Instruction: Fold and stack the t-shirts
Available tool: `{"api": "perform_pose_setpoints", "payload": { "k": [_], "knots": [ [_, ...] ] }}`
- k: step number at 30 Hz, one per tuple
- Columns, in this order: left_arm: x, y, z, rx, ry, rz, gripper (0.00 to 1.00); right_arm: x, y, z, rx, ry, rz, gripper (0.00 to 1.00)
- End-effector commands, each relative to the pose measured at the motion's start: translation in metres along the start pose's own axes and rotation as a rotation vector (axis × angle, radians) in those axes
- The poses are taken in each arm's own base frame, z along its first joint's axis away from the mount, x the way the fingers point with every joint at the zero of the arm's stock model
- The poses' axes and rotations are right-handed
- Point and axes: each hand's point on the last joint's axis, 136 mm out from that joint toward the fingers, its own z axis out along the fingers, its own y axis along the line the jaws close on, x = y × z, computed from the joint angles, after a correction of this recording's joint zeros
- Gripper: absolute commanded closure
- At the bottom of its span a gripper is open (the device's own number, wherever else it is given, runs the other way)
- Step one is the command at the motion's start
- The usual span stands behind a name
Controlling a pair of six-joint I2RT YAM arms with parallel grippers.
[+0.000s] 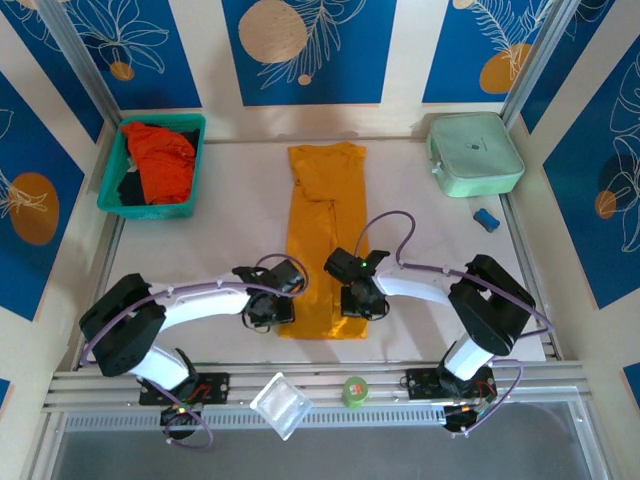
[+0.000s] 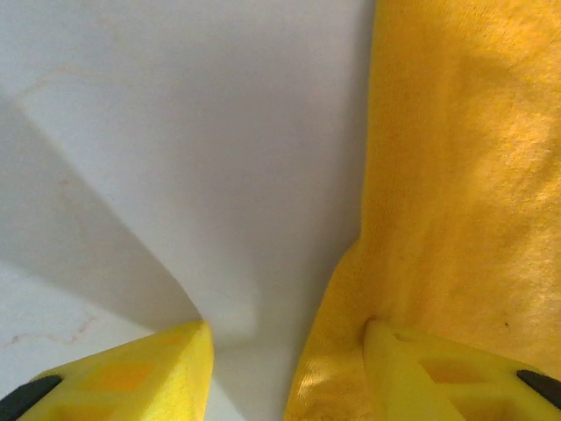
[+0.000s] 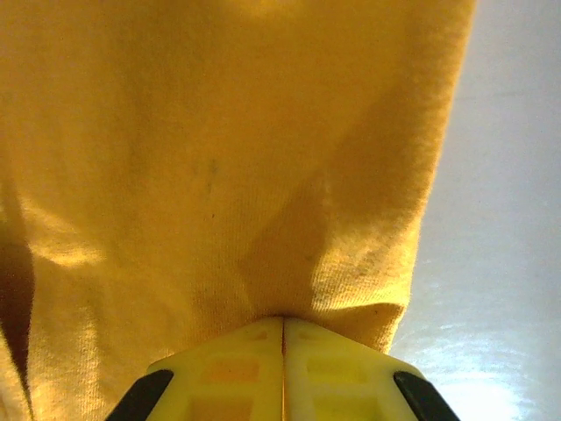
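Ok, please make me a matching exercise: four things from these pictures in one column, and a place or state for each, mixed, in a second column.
1. yellow t-shirt
2. red-orange t-shirt
3. mint-green box
4. right claw

a. at the far right
b. shut on the yellow cloth
c. in the teal basket
d. laid out as a long strip in the middle

Pairs: 1-d, 2-c, 3-a, 4-b

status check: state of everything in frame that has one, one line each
mustard-yellow cloth t-shirt: folded into a long narrow strip, lying flat
red-orange cloth t-shirt: unfolded, crumpled in the basket
teal plastic basket: upright, holding clothes
mint-green box: lid closed
left tool: open, astride the yellow shirt's left edge, not gripping
right tool: shut on the yellow shirt's near end
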Motion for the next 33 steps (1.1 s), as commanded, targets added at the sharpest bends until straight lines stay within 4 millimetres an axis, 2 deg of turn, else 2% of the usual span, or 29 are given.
{"api": "perform_pose_setpoints", "payload": {
  "k": [1, 4, 7, 8, 9, 11, 12, 13, 15, 16, 18, 20, 23, 26, 28, 30, 33],
  "knots": [
    [-0.014, -0.004, -0.018, -0.028, -0.035, -0.007, 0.48, -0.016, 0.015, -0.023, -0.068, -0.071, -0.109, 0.91],
    [-0.052, -0.029, -0.058, 0.0, -0.183, 0.082, 0.35, -0.039, 0.021, -0.072, -0.126, -0.218, -0.234, 0.83],
    [-0.102, -0.053, -0.121, -0.003, -0.411, 0.235, 0.17, -0.056, 0.024, -0.14, -0.237, -0.416, -0.385, 0.71],
    [-0.119, -0.062, -0.145, -0.007, -0.5, 0.298, 0.07, -0.058, 0.023, -0.165, -0.285, -0.49, -0.439, 0.66],
    [-0.134, -0.071, -0.17, -0.005, -0.593, 0.369, 0.0, -0.056, 0.023, -0.189, -0.339, -0.558, -0.503, 0.59],
    [-0.155, -0.088, -0.21, 0.002, -0.753, 0.512, 0.01, -0.048, 0.019, -0.224, -0.392, -0.68, -0.618, 0.36],
    [-0.162, -0.1, -0.229, 0.023, -0.838, 0.6, 0.01, -0.043, 0.016, -0.236, -0.4, -0.732, -0.693, 0.3],
    [-0.167, -0.108, -0.244, 0.032, -0.908, 0.669, 0.01, -0.035, 0.015, -0.24, -0.404, -0.763, -0.789, 0.28],
    [-0.168, -0.126, -0.266, 0.059, -1.042, 0.836, 0.01, -0.006, 0.012, -0.238, -0.396, -0.787, -1.066, 0.31],
    [-0.167, -0.131, -0.271, 0.061, -1.092, 0.913, 0.01, 0.005, 0.007, -0.232, -0.363, -0.782, -1.168, 0.32],
    [-0.148, -0.144, -0.268, 0.069, -1.169, 1.193, 0.0, 0.023, -0.009, -0.214, -0.251, -0.76, -1.371, 0.29],
    [-0.122, -0.145, -0.255, 0.079, -1.202, 1.446, 0.0, 0.035, -0.027, -0.192, -0.146, -0.69, -1.522, 0.27],
    [-0.089, -0.132, -0.228, 0.021, -1.213, 1.784, 0.08, 0.056, -0.057, -0.157, -0.055, -0.491, -1.696, 0.25],
    [-0.064, -0.106, -0.19, -0.022, -1.017, 2.023, 0.18, 0.071, -0.075, -0.123, -0.022, -0.3, -1.8, 0.24],
    [-0.053, -0.087, -0.169, -0.027, -0.84, 2.093, 0.2, 0.075, -0.074, -0.105, -0.021, -0.252, -1.852, 0.24],
    [-0.041, -0.069, -0.15, -0.036, -0.707, 2.155, 0.19, 0.075, -0.063, -0.091, -0.033, -0.259, -1.895, 0.25],
    [-0.025, -0.052, -0.133, -0.04, -0.646, 2.22, 0.19, 0.074, -0.04, -0.08, -0.074, -0.306, -1.935, 0.27]
  ]
}}
